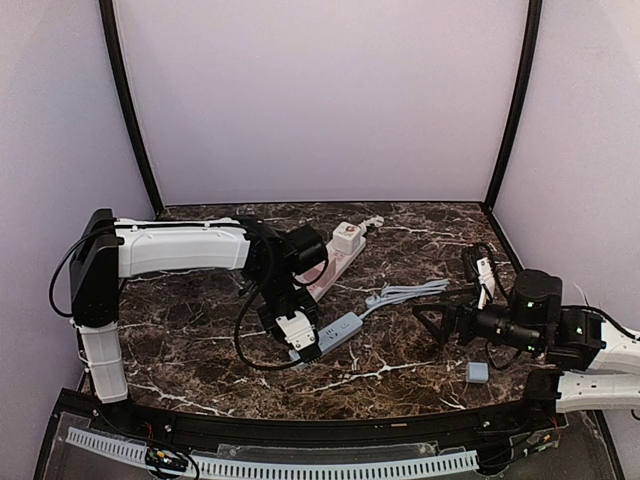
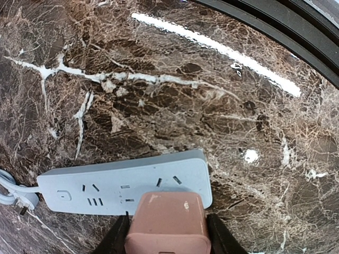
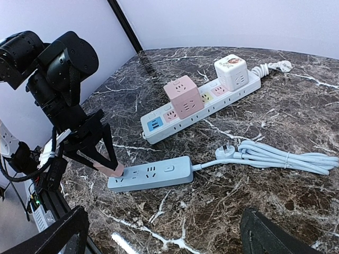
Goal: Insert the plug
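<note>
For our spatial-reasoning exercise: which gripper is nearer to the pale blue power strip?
Left. The left gripper holds the pink plug directly over the power strip, at its end. The right gripper hangs open well off to the strip's right, beside the coiled cable.

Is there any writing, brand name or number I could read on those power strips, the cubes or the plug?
None can be read.
White cube on the long white strip: a coloured print on top, too blurred to make out.
Grey strip and pink plug: no lettering visible.
</note>
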Action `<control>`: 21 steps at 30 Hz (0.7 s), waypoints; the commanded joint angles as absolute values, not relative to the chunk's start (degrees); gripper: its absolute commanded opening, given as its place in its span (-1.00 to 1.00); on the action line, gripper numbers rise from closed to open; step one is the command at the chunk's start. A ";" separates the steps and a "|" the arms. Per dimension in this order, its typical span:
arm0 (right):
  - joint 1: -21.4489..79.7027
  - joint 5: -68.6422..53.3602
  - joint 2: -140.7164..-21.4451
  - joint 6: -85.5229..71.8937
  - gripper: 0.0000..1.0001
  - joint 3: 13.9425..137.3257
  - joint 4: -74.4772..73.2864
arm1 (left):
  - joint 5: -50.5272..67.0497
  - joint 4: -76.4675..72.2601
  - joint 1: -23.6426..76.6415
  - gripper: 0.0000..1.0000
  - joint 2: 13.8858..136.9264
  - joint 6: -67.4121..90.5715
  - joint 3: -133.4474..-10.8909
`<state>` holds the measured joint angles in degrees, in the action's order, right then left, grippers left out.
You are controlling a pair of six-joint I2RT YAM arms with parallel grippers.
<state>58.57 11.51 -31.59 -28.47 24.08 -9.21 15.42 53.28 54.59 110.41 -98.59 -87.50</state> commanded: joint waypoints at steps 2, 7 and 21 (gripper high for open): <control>58.97 11.07 -31.04 -28.21 0.97 23.04 -7.70 | 14.80 55.32 54.35 -0.98 112.52 -97.63 -89.26; 58.93 10.99 -30.68 -28.20 0.97 23.03 -7.75 | 13.87 55.66 54.34 -0.98 113.40 -95.92 -90.00; 58.90 10.74 -30.16 -28.16 0.97 22.91 -7.90 | 15.31 55.55 54.36 -0.99 113.73 -98.85 -89.38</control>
